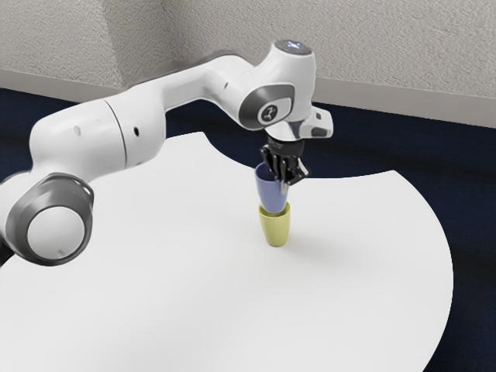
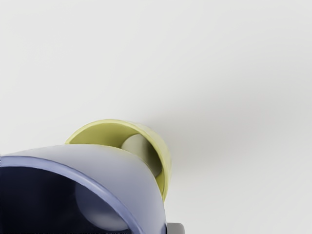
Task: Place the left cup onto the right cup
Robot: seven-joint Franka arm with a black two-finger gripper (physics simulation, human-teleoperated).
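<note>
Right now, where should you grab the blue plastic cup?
By the rim, from above: the blue plastic cup opens upward and its base sits inside the yellow plastic cup, leaving only its top free for the jaws.

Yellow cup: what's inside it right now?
The blue cup dips its lower end, tilted, into the yellow cup. The wrist view shows a strip of yellow inner wall and pale floor beside it; the blue cup covers the rest.

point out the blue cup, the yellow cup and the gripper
blue cup (image 1: 270,197): exterior view, its outer wall
yellow cup (image 1: 276,229): exterior view, its side
gripper (image 1: 290,178): exterior view, between its fingertips
</note>
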